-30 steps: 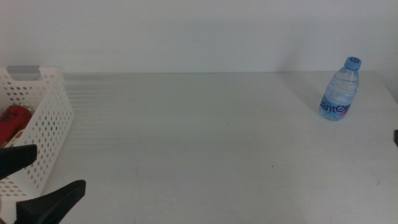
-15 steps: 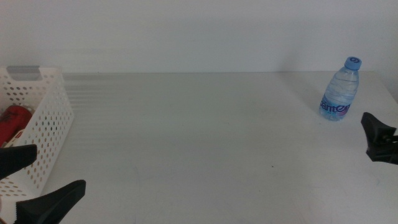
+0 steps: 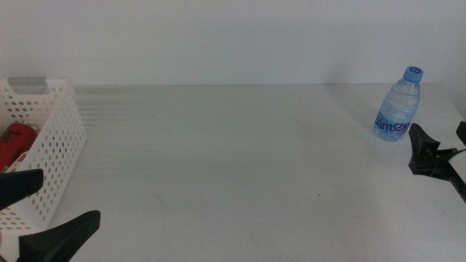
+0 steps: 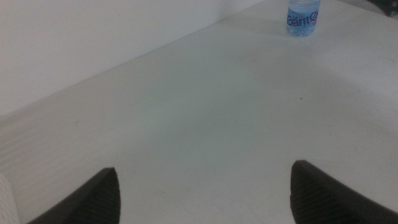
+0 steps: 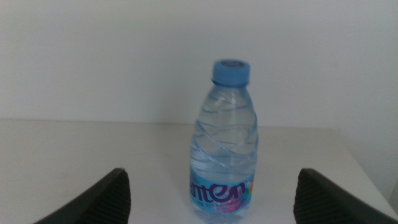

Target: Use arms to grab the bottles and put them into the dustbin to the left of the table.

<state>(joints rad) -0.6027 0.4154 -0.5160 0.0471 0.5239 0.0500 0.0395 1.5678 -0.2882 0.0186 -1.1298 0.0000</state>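
A small clear water bottle with a blue cap stands upright at the table's far right. My right gripper is open, low over the table just in front of it. In the right wrist view the bottle stands centred beyond the open jaws, apart from them. My left gripper is open and empty at the front left, beside the white perforated dustbin. A red cola can lies inside the dustbin. The tea bottle is out of view.
The white table stretches bare between the dustbin and the water bottle. A white wall stands behind it. The left wrist view shows the water bottle far across the table.
My right gripper has come in from the right edge and moved left toward the water bottle. The left gripper, the dustbin and the bottle have not moved.
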